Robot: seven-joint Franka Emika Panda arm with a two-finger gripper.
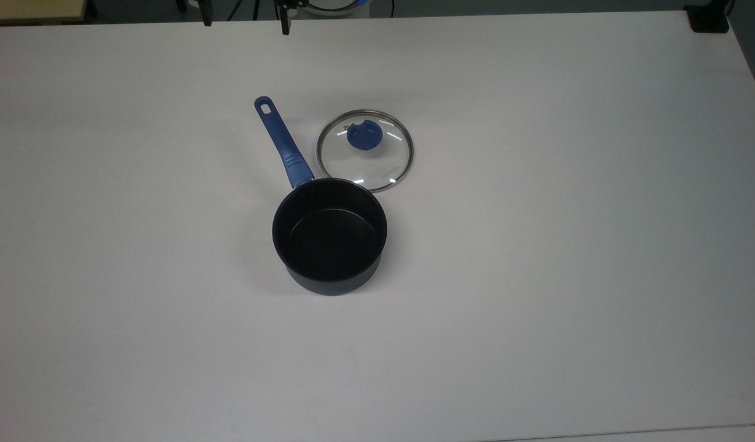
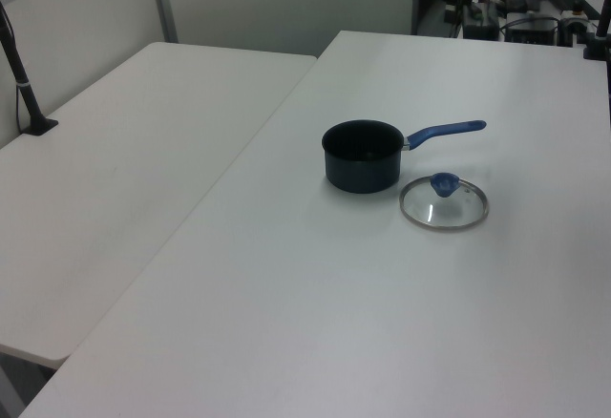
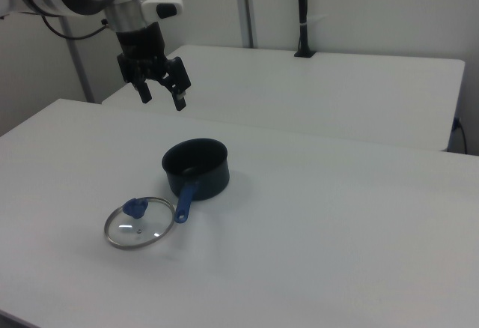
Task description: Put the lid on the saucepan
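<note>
Top view crops tool (image 1: 245, 24) — fingertips only; saucepan (image 1: 329, 236) uncovered.

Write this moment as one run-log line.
gripper: open, raised, empty | lid: flat on table beside saucepan | saucepan: uncovered | step: not started

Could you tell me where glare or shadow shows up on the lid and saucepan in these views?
Top view: short white glints on the lid glass, and a soft shadow on the table beside the saucepan. Left view: the pan's inside reads flat black. Right view: faint shadow under the lid; the gripper hangs open, unlit from below.
</note>
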